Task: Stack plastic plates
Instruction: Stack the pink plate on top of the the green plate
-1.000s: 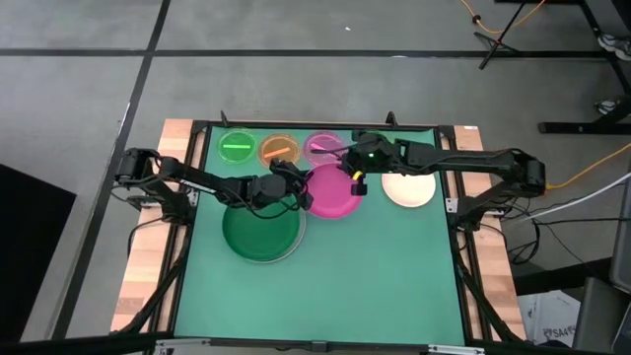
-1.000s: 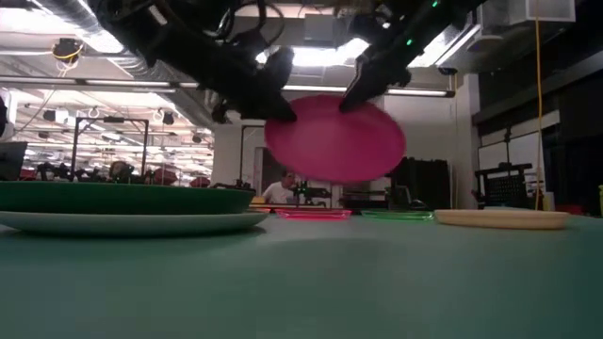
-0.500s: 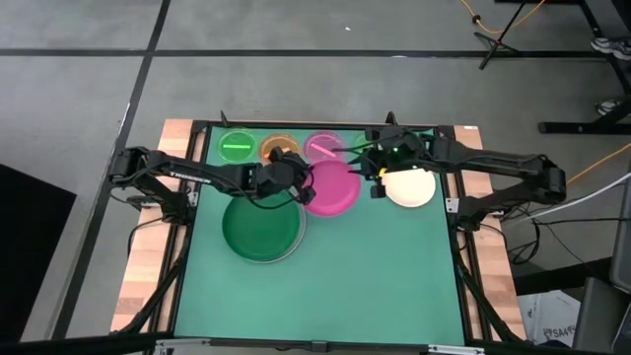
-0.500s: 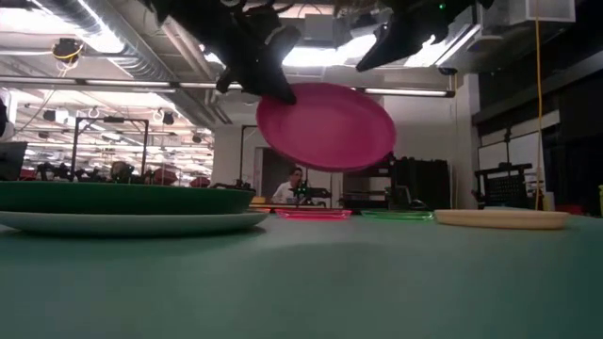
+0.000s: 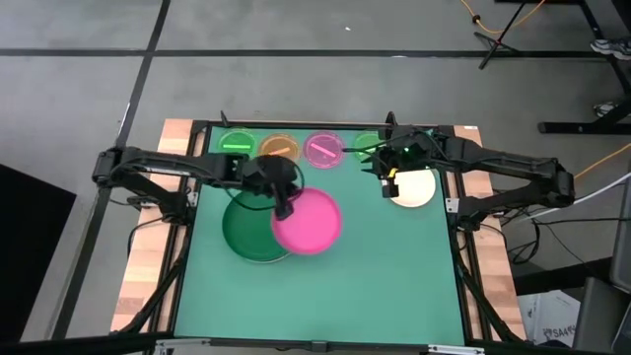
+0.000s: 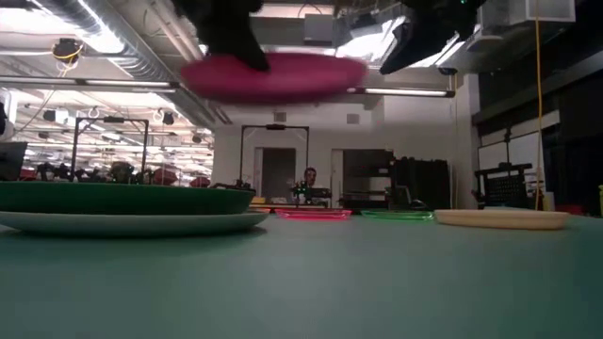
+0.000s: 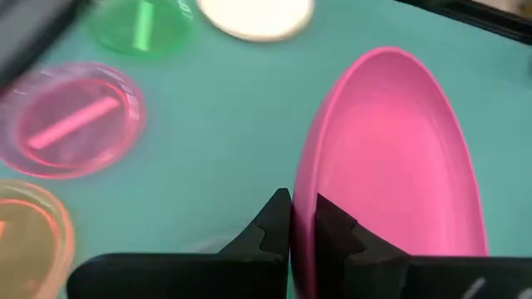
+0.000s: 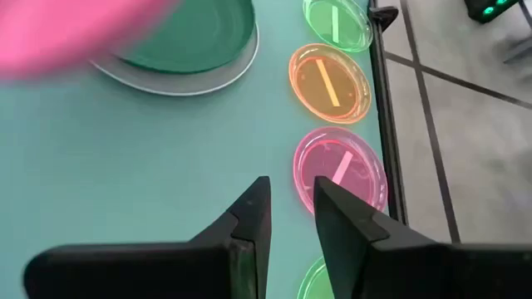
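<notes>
With dark green plate (image 5: 254, 229) already on the white plate (image 5: 293, 248) at frame centre-left, the left pincer (image 5: 285, 206), clamped on the magenta plate (image 5: 309, 221), carries it above the tabletop (image 5: 375, 286) while the right pincer (image 5: 387, 176), fingers slightly apart and empty, hangs by the cream plate (image 5: 412, 189), four small plates (image 5: 322, 149) unstacked.

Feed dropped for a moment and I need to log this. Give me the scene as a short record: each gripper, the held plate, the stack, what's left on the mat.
left gripper: shut on magenta plate's rim, above the mat
magenta plate: lifted clear of the mat, partly over the stack's right edge
stack: dark green plate on white plate, left side of mat
right gripper: holds nothing, raised near cream plate
cream plate: flat on mat, right side
small plates: green, orange, pink, second green, in a row along the far edge
</notes>
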Tool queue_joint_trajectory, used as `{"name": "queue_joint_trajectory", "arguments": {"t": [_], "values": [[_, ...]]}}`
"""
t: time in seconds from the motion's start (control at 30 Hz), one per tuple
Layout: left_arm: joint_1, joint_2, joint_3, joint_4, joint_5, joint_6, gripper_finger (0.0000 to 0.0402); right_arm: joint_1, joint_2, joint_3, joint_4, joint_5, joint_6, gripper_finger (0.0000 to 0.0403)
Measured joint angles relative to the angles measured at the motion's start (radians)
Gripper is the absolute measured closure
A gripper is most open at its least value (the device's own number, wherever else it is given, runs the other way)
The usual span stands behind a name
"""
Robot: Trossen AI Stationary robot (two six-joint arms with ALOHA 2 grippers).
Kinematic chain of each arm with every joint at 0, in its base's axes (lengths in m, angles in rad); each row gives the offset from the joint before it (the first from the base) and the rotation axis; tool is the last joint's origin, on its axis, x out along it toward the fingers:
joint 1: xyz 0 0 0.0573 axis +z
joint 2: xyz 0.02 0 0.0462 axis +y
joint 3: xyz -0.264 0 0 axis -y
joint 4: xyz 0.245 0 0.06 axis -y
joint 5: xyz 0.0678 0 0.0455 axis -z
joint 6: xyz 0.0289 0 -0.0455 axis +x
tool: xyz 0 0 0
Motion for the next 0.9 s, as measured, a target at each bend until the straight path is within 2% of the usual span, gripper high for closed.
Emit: {"name": "queue_joint_trajectory", "arguments": {"t": [0.13, 0.4, 0.53, 0.7, 0.9], "values": [[0.0, -0.075, 0.001, -0.168, 0.059, 0.0, 0.0385, 0.0, 0.008, 0.0, -0.024, 0.001, 0.0, 0.032], [0.036, -0.141, -0.004, -0.428, 0.005, -0.005, 0.0385, 0.001, 0.023, 0.0, -0.027, 0.001, 0.0, 0.032], [0.061, -0.141, -0.033, -0.44, 0.005, -0.004, 0.0385, 0.001, 0.023, 0.0, -0.026, 0.001, 0.0, 0.032], [0.093, -0.14, -0.13, -0.423, 0.006, -0.005, 0.0384, 0.001, 0.024, 0.0, -0.026, 0.002, 0.0, 0.032], [0.134, -0.14, -0.28, -0.295, 0.013, -0.009, 0.0384, 0.001, 0.024, 0.0, -0.026, 0.002, 0.0, 0.032]]}}
